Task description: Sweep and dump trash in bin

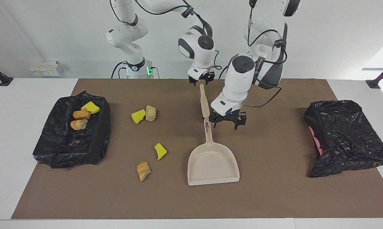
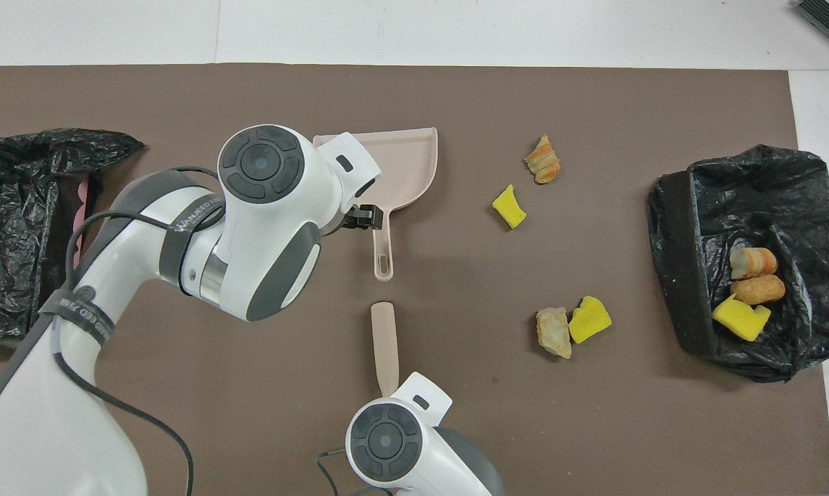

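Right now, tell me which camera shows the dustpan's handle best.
The facing view: the dustpan handle shows whole, with the open left gripper just beside it and above. The overhead view shows most of the handle; the left arm covers its join with the pan.
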You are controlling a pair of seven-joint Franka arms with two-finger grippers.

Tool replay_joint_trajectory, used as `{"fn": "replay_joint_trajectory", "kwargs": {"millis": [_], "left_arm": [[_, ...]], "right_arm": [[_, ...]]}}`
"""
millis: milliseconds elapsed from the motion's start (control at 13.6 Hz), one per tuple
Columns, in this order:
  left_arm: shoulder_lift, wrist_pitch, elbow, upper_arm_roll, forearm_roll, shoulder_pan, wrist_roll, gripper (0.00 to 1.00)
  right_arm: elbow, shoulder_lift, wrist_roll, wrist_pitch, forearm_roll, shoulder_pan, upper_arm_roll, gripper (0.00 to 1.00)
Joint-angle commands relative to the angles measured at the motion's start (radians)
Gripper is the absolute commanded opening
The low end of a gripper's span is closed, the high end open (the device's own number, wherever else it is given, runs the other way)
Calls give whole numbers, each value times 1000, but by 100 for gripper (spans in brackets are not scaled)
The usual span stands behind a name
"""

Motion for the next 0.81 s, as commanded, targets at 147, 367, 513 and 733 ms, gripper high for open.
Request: {"fn": "replay_joint_trajectory", "kwargs": {"millis": [147,367,513,733], "left_arm": [[108,77,4,17,42,-103,-113,100],[136,74,21,17,100,-125,-181,100],[134,45,24,16,94,-127,-181,100],[128,11,37,16,71,-127,-198,90]], "right_arm": [[1,3,72,18,28,6,-4,0],[3,0,77,2,42,6,-4,0],[0,-13,121,-5,42,5,-5,0],[-9,-68,254,-60,40,-6,-11,0]]}}
